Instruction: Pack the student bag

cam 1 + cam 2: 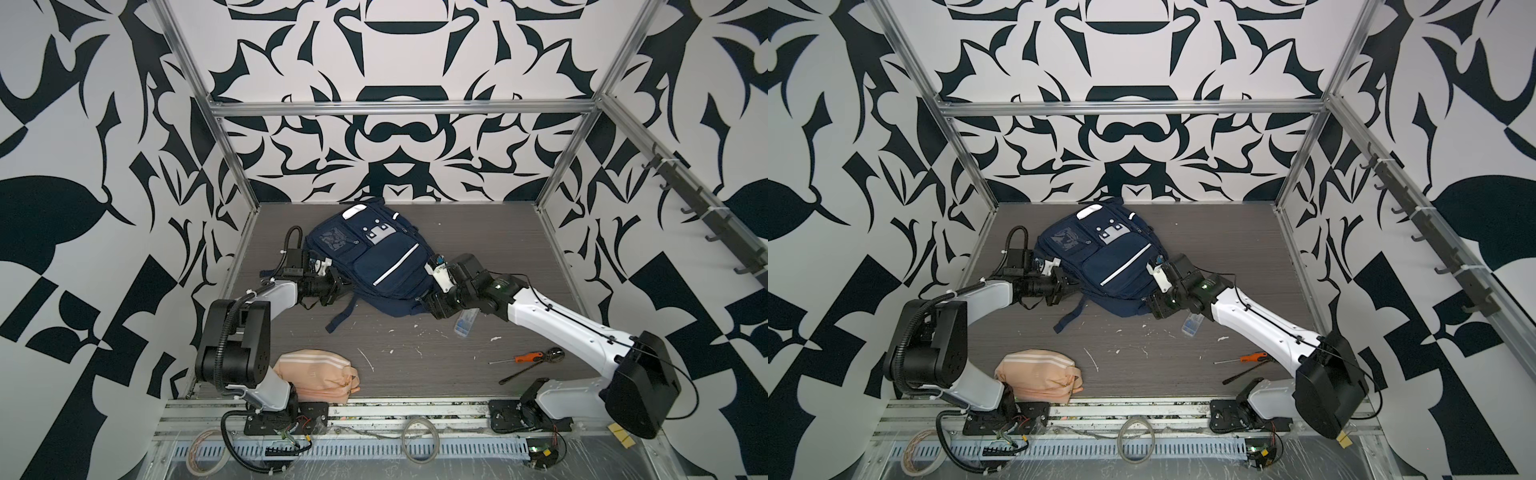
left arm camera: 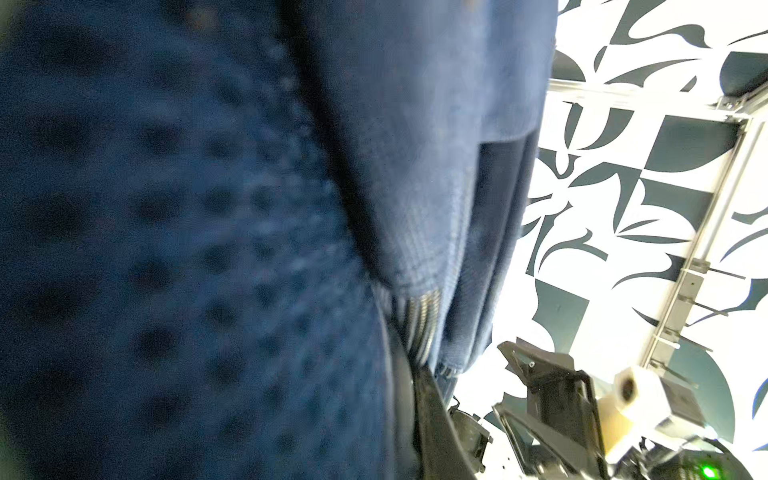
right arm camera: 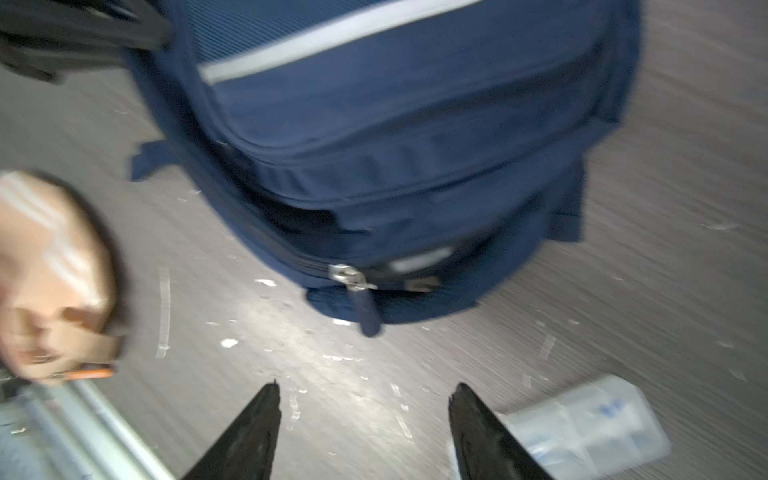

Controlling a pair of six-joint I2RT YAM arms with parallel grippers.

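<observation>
The student bag (image 1: 370,257) (image 1: 1113,257), a navy backpack with white stripes, lies flat at the back middle of the table in both top views. My left gripper (image 1: 340,286) (image 1: 1069,286) is at its left edge, shut on the bag's fabric. The left wrist view is filled with blue fabric (image 2: 208,249) pressed against one dark finger (image 2: 432,424). My right gripper (image 1: 433,308) (image 1: 1153,308) (image 3: 365,390) is open at the bag's near right corner with nothing between its fingers. It faces a zipper pull (image 3: 365,307) from a short distance.
A peach-pink striped pouch (image 1: 320,374) (image 1: 1038,376) (image 3: 50,270) lies near the left arm's base. A clear plastic box (image 1: 465,324) (image 1: 1192,324) (image 3: 582,424) lies beside the right gripper. An orange-handled screwdriver (image 1: 528,357) and a black tool (image 1: 519,374) lie front right. White scraps dot the table.
</observation>
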